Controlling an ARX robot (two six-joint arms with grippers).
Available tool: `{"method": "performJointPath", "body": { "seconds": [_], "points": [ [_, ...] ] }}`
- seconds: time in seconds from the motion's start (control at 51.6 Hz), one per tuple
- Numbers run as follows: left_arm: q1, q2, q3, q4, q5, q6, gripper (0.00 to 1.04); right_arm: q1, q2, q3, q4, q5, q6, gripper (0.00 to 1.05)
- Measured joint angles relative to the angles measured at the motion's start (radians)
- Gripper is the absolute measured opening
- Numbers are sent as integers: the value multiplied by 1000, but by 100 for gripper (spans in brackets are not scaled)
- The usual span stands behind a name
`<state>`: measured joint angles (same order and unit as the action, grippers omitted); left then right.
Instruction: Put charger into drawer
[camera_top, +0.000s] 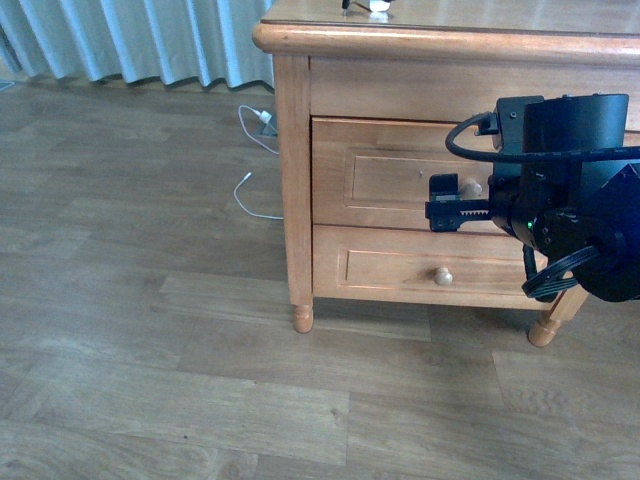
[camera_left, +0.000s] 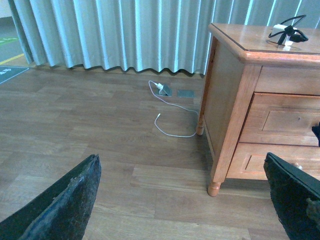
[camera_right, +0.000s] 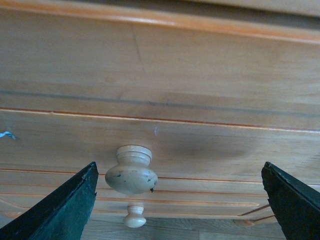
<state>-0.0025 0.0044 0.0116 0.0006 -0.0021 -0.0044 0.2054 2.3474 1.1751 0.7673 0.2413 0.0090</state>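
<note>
Charger (camera_left: 286, 34) sits on the nightstand (camera_left: 225, 100) surface, well above the right jaws. Those gape wide before the shut drawer (camera_top: 390, 175), its knob (camera_right: 131, 170) between them, untouched. Left jaws also spread open, apart from the nightstand.

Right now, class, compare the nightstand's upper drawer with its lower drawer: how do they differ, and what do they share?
The upper drawer is taller; the lower drawer is shallower. The right gripper is open at the upper drawer's knob; the lower drawer's knob has nothing at it. Both are shut, honey-brown, with a recessed panel and one round knob.
</note>
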Motion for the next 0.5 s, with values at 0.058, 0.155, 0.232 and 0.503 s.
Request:
{"method": "performJointPath", "body": {
  "seconds": [0.058, 0.155, 0.232, 0.503],
  "points": [
    [0, 0, 0, 0, 0, 0, 99, 5, 5, 4, 2, 0, 3, 97],
    [0, 0, 0, 0, 0, 0, 99, 10, 15, 14, 7, 3, 11, 97],
    [0, 0, 0, 0, 0, 0, 99, 14, 24, 26, 13, 4, 18, 97],
    [0, 0, 0, 0, 0, 0, 99, 15, 39, 40, 21, 13, 33, 97]
  ]
}}
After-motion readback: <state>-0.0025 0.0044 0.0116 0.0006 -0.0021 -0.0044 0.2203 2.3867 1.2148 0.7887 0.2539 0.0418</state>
